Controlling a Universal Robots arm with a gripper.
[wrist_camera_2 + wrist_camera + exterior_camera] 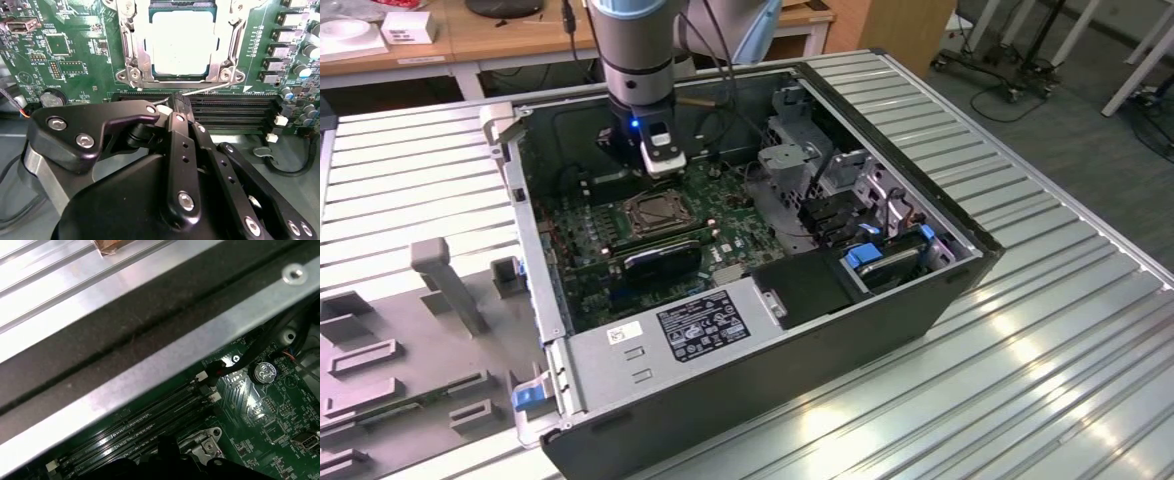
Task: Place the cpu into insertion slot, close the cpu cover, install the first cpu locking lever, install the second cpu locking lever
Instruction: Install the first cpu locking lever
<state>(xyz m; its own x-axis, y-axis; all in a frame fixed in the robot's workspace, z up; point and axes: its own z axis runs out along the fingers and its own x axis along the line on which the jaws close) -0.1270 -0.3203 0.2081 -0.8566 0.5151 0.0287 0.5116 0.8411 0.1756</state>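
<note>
Exterior view, L to R: 1 grey fixture plate [374, 400] w/ upright blocks on the ribbed metal table [1067, 330], then 1 open pc case [761, 400] lying on its side, w/ 1 arm reaching down into it. The grey box [654, 345] at the case's near end carries 1 black sticker [707, 325] w/ white print and 1 small white label [624, 331]. Second wrist view, L to R: 1 coin battery [52, 97] on the green board [75, 65], then the pincer [172, 104], fingers pinched narrow, basically together. Just past its tips is the 1 cpu [184, 42], silvery top up, sitting in the insertion slot [226, 75], w/ the cpu cover [134, 47] lying flat around it. 1 thin wire lever [215, 87] runs along the slot's near edge to the fingertips; can't tell if it's actually clamped. 4 dark ram slots [230, 107] sit beside the pincer.
</note>
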